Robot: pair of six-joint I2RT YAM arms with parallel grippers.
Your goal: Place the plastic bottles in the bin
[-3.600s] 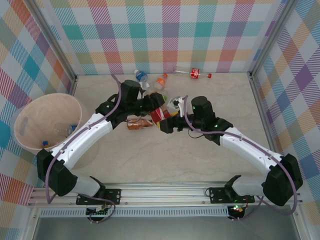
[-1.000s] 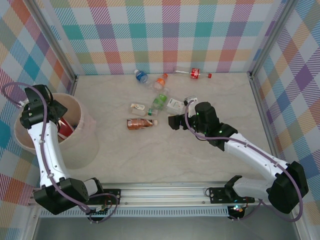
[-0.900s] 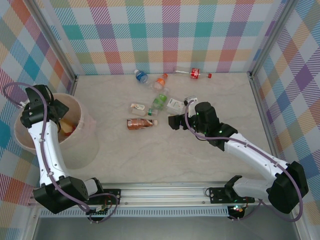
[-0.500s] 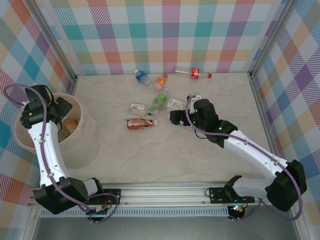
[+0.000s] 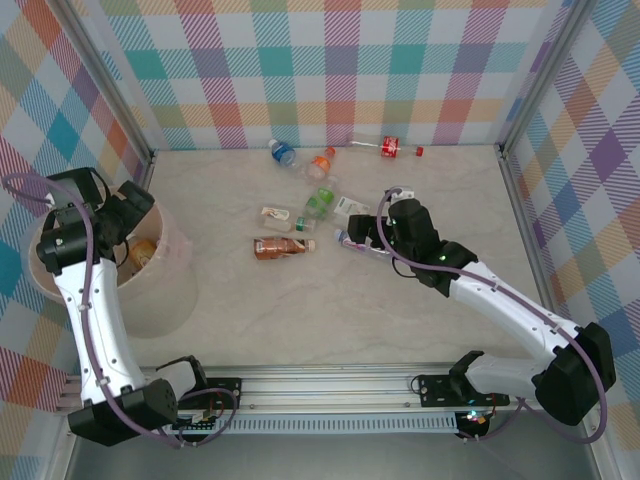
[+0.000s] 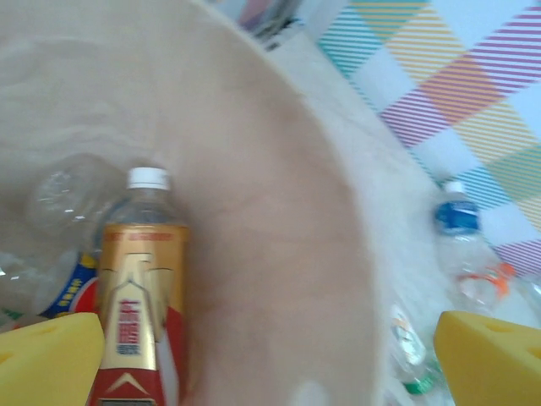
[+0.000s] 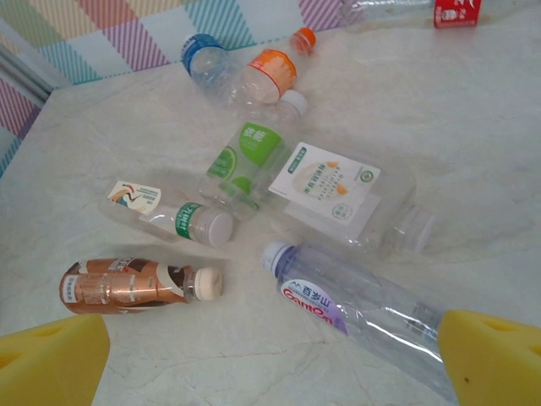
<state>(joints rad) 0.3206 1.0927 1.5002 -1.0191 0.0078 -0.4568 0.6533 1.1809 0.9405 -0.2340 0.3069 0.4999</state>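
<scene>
At nine o'clock on the surface (image 5: 400,320) stands the bin (image 5: 165,300), a wide, pale pinkish-beige bucket. The left hand (image 5: 135,212) hovers over it, fingers spread and empty. Inside the bin lies a clear gold-labelled bottle (image 6: 139,296) with a white cap. Toward twelve o'clock more small clear bottles lie scattered, among them a copper-labelled bottle (image 5: 283,246). The right hand (image 5: 352,237) is spread wide either side of a purple-labelled bottle (image 7: 355,309), not gripping it.
</scene>
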